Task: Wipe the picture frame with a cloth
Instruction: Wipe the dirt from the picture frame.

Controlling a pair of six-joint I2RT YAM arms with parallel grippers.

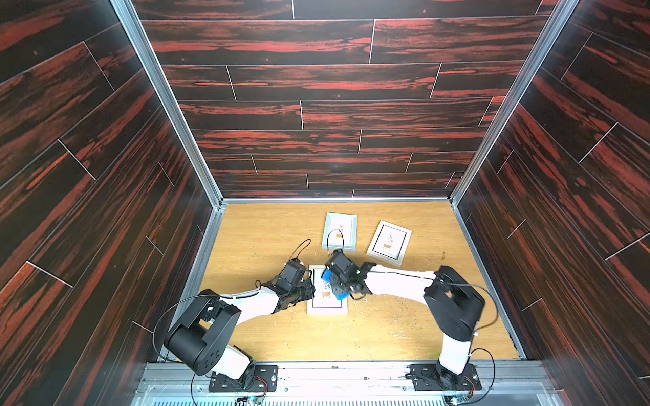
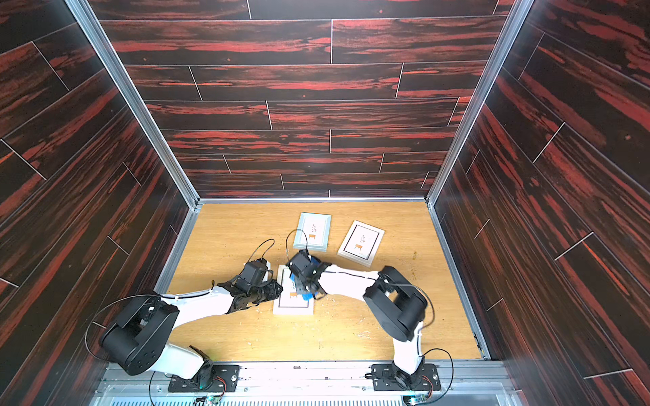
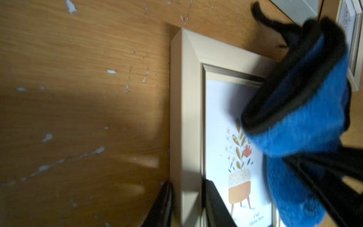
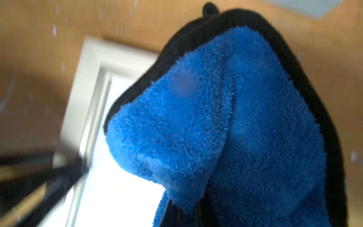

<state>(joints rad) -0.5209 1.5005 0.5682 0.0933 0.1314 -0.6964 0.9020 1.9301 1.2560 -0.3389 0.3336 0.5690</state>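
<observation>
- Picture frame [image 1: 327, 311] lay flat on the counter [image 1: 267, 228], its side rail pinched by the left gripper [image 3: 187, 196].
- Right gripper [image 1: 338, 285] clamped the bunched cloth [image 4: 216, 127], which hung below it over the glass.
- Wiping seemed under way, unfinished.

Table [image 1: 267, 228]: frame [image 1: 327, 306] at centre, cloth [image 1: 340, 297] over its right side; second frame [image 1: 339, 231] behind; third frame [image 1: 389, 242] behind-right.

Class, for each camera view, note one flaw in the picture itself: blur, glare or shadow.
Right wrist view: the picture frame is smeared, its glass blown out white. Left wrist view: the cloth is motion-blurred; shadow darkens the table. Both top views: walls splay from the wide lens.
</observation>
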